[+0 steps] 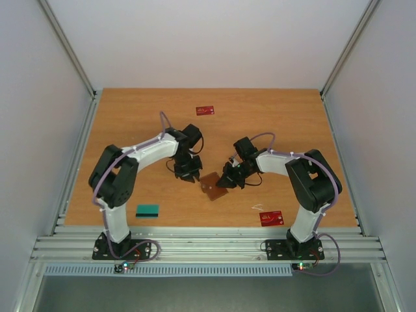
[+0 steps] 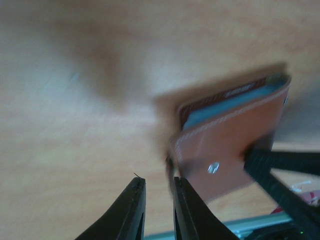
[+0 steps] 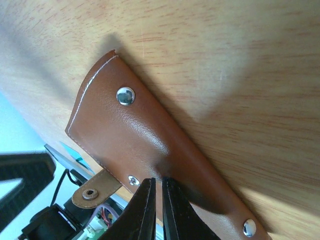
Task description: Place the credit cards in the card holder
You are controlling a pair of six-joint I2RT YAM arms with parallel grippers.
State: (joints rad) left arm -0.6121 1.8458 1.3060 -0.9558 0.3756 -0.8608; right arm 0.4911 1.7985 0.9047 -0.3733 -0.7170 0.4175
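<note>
The brown leather card holder (image 1: 212,185) is held tilted over the table's middle, between both grippers. My right gripper (image 1: 229,179) is shut on its wall, the fingertips pinching the leather by the snap tab (image 3: 95,189) in the right wrist view (image 3: 159,181). In the left wrist view the holder's brown back edge shows above a blue-grey strip, lining or card I cannot tell. My left gripper (image 2: 156,180) stands just left of the holder, jaws a narrow gap apart with nothing between them. Loose credit cards lie on the table: red (image 1: 205,110), red (image 1: 271,218), teal (image 1: 147,210).
The wooden table (image 1: 130,123) is walled by white panels at the back and both sides. A metal rail strip (image 1: 208,247) runs along the near edge, where both arm bases are bolted. The right gripper's black finger (image 2: 267,162) crosses the holder's face.
</note>
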